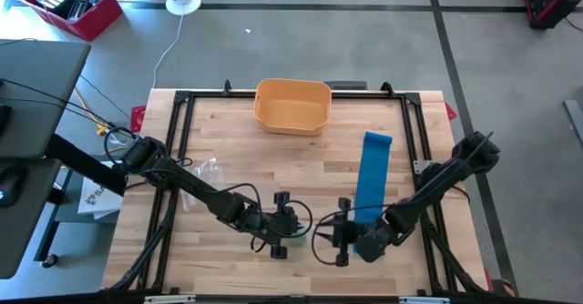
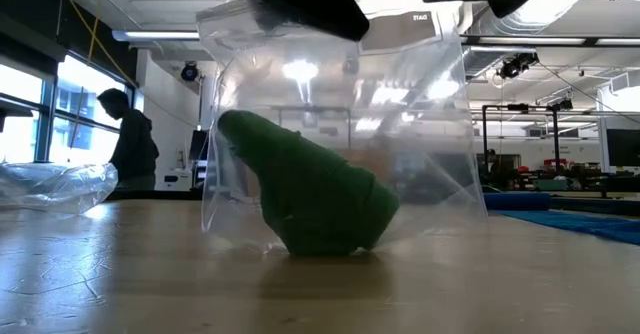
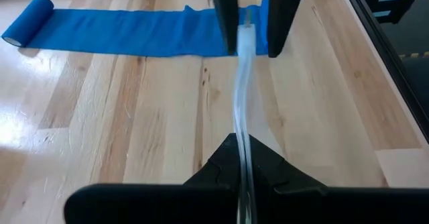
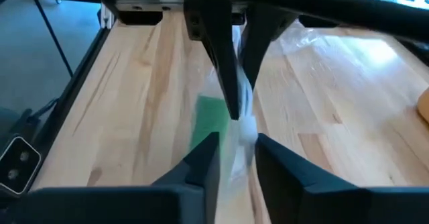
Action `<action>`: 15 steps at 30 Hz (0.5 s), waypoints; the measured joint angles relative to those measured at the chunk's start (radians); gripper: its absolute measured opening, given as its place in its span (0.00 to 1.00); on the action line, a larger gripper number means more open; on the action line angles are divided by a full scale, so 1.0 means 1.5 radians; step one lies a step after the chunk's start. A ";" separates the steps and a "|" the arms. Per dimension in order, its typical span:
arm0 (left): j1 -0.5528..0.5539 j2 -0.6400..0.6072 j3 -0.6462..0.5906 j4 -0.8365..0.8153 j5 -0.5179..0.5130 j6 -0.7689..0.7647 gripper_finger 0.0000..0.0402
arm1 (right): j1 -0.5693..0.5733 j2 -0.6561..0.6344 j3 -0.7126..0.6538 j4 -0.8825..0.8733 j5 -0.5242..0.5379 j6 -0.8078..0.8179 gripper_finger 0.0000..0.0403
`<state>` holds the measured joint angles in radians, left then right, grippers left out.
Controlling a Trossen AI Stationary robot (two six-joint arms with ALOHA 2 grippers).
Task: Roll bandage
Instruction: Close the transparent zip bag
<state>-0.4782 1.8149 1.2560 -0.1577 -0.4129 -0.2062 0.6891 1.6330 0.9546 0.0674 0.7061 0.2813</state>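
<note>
the left pincer [image 1: 290, 224] is clamped and the right pincer [image 1: 339, 232] is closing on the top edge of a clear plastic zip bag [image 2: 335, 134], the left holding it upright at the near edge of the wooden worktop [image 1: 228, 140], probably to pull its mouth apart. inside slumps a green rolled bandage [image 2: 310, 189]. a long blue fabric bandage [image 1: 372, 175] lies mostly unrolled just behind the right pincer, its far end rolled.

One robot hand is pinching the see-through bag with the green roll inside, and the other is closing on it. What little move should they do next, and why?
Probably finish closing the right gripper, then ease slightly apart. The left gripper pinches and the right gripper is closing on the top edge of the clear bag, while the green roll sits at its bottom, so the mouth likely must open first.
</note>
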 joint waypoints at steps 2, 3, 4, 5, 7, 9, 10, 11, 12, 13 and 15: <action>0.000 0.000 0.000 0.000 0.000 0.000 0.00 | 0.001 0.001 0.000 0.004 0.000 -0.012 0.09; 0.000 0.000 0.000 0.001 0.000 0.000 0.00 | 0.002 0.001 0.000 0.007 0.000 -0.013 0.05; 0.000 0.000 0.000 0.002 0.000 0.000 0.00 | 0.003 0.001 0.000 0.006 0.000 -0.014 0.03; 0.000 0.000 0.000 0.002 0.000 0.001 0.01 | 0.004 0.001 0.000 0.005 0.000 -0.014 0.02; 0.000 0.000 0.000 0.004 0.003 0.018 0.04 | 0.009 0.001 0.000 0.003 0.000 -0.014 0.03; 0.000 0.000 0.000 0.015 0.006 0.040 0.09 | 0.014 -0.001 0.000 0.003 0.003 -0.013 0.02; 0.000 0.000 0.000 0.027 0.006 0.053 0.12 | 0.018 -0.003 0.000 0.004 0.014 -0.013 0.01; 0.000 0.000 0.000 0.043 0.007 0.067 0.15 | 0.022 -0.003 0.000 0.004 0.025 -0.013 0.01; 0.000 0.000 0.000 0.061 0.006 0.082 0.18 | 0.025 -0.003 0.000 0.005 0.034 -0.012 0.01; 0.000 0.000 0.000 0.081 0.006 0.097 0.21 | 0.028 -0.003 0.000 0.006 0.042 -0.011 0.01; 0.000 0.000 0.000 0.119 0.007 0.118 0.26 | 0.031 -0.003 0.000 0.007 0.048 -0.005 0.00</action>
<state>-0.4782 1.8146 1.2560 0.0207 -0.4030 -0.0296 0.7361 1.6283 0.9546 0.0776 0.7784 0.2744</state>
